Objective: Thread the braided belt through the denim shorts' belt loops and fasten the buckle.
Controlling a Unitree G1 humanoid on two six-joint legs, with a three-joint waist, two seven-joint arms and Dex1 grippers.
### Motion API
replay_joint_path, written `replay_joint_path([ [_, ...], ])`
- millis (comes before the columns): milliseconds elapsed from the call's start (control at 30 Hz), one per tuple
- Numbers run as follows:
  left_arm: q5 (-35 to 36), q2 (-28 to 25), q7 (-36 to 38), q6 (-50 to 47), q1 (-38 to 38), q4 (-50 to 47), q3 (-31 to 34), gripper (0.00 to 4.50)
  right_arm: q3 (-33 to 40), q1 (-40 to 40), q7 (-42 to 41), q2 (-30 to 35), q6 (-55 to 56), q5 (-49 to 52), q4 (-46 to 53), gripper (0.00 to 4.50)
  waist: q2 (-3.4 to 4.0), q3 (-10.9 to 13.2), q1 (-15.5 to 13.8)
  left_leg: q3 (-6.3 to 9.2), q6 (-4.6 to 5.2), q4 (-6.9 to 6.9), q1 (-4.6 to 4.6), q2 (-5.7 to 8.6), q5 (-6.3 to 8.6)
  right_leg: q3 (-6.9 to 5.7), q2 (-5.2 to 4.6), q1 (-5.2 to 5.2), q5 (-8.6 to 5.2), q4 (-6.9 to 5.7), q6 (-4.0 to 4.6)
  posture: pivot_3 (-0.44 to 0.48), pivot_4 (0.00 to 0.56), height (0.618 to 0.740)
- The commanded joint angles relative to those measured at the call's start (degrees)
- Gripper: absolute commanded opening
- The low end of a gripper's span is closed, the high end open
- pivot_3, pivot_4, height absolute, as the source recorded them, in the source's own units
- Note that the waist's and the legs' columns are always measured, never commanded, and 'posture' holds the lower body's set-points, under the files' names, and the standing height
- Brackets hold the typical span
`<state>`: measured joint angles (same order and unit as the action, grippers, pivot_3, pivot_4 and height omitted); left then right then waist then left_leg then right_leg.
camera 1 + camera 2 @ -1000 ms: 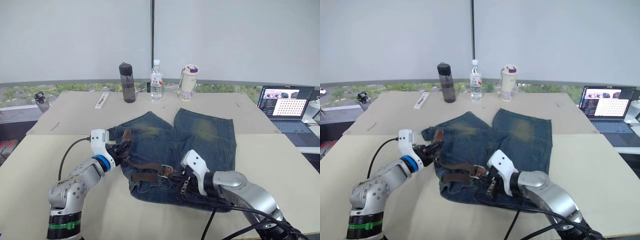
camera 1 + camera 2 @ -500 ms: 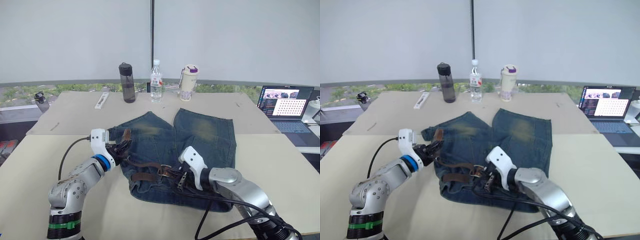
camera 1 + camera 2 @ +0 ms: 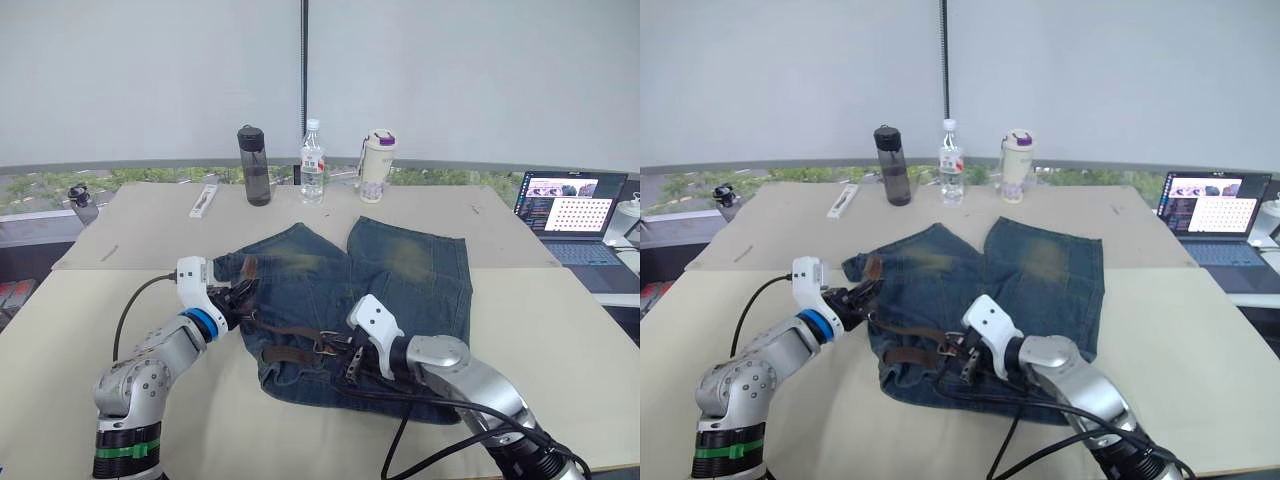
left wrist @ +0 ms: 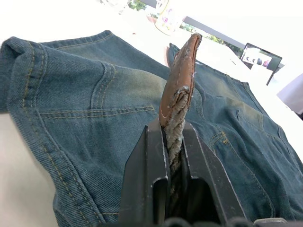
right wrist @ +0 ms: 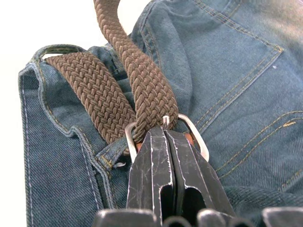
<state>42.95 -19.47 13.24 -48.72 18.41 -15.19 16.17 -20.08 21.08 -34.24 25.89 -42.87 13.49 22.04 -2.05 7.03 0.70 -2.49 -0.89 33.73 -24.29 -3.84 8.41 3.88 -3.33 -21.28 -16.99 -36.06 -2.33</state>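
The denim shorts (image 3: 400, 270) lie flat on the beige table with the waistband nearest me and the legs pointing away. The braided belt (image 3: 290, 335) runs across the waistband's left half. My left gripper (image 3: 243, 290) sits at the shorts' left edge, shut on the belt's brown leather-tipped end (image 4: 180, 80), which sticks up past the fingers. My right gripper (image 3: 350, 358) is at mid-waistband, shut on the silver buckle (image 5: 165, 130). The braided strap passes through the frame there. A denim belt loop (image 5: 111, 152) lies just beside the buckle.
A dark bottle (image 3: 255, 165), a clear water bottle (image 3: 313, 162) and a cream tumbler (image 3: 377, 166) stand at the table's far side, with a white flat object (image 3: 204, 200) to their left. An open laptop (image 3: 568, 205) is at far right. Black cables (image 3: 420, 405) trail over the shorts' near edge.
My right gripper has moved left along the waistband with the buckle, toward the middle. The left gripper has shifted slightly left, still holding the belt tip.
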Motion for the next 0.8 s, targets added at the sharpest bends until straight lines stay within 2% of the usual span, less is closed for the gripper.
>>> replay_joint_path([
  [33, 1.09, 0.03, -0.11, 1.59, 1.70, -1.57, 1.82, 0.00, -1.02, -0.53, -0.34, 0.22, 1.20, -1.61, -1.74, 0.05, 0.00, 0.00, 0.00, 0.00, 0.00, 0.00, 0.00, 0.00, 0.00, 0.00, 0.00, 0.00, 0.00, 0.00, 0.00, 0.000, 0.150, 0.740],
  [467, 1.57, 0.59, 0.88, 2.35, 3.40, -1.71, 2.19, 0.00, -5.40, -0.96, -1.33, 0.05, 2.94, -4.94, -3.82, 0.05, 0.00, 0.00, -0.02, 0.00, -0.40, 0.01, 0.09, 0.01, 0.24, -0.02, 0.01, 0.00, 0.02, 0.01, -0.05, 0.000, 0.150, 0.740],
  [633, 1.36, 0.52, 1.41, 2.03, 3.41, -1.57, 1.95, 0.00, -2.71, -1.94, 0.12, -3.85, 6.96, -3.76, -4.81, 0.05, 0.00, 0.00, 0.05, 0.00, -0.40, 0.00, 0.10, 0.00, 0.25, -0.02, 0.02, 0.01, 0.03, 0.01, -0.07, 0.000, 0.150, 0.740],
  [700, 1.23, 0.39, 1.55, 2.04, 3.52, -1.26, 2.04, 0.00, -0.22, -2.34, 0.99, -5.39, 4.82, -2.18, -4.44, 0.05, 0.00, 0.00, 0.05, 0.00, -0.40, 0.00, 0.09, -0.01, 0.25, -0.02, 0.03, 0.02, 0.05, 0.00, -0.10, 0.000, 0.150, 0.740],
  [800, 1.09, 0.33, 1.63, 2.01, 3.64, -1.09, 2.00, 0.00, -0.91, -3.43, 0.52, -2.55, 4.32, -4.73, -4.52, 0.05, 0.00, 0.00, 0.06, 0.00, -0.40, 0.00, 0.06, 0.00, 0.25, -0.02, 0.03, 0.02, 0.07, -0.01, -0.13, 0.000, 0.150, 0.740],
])
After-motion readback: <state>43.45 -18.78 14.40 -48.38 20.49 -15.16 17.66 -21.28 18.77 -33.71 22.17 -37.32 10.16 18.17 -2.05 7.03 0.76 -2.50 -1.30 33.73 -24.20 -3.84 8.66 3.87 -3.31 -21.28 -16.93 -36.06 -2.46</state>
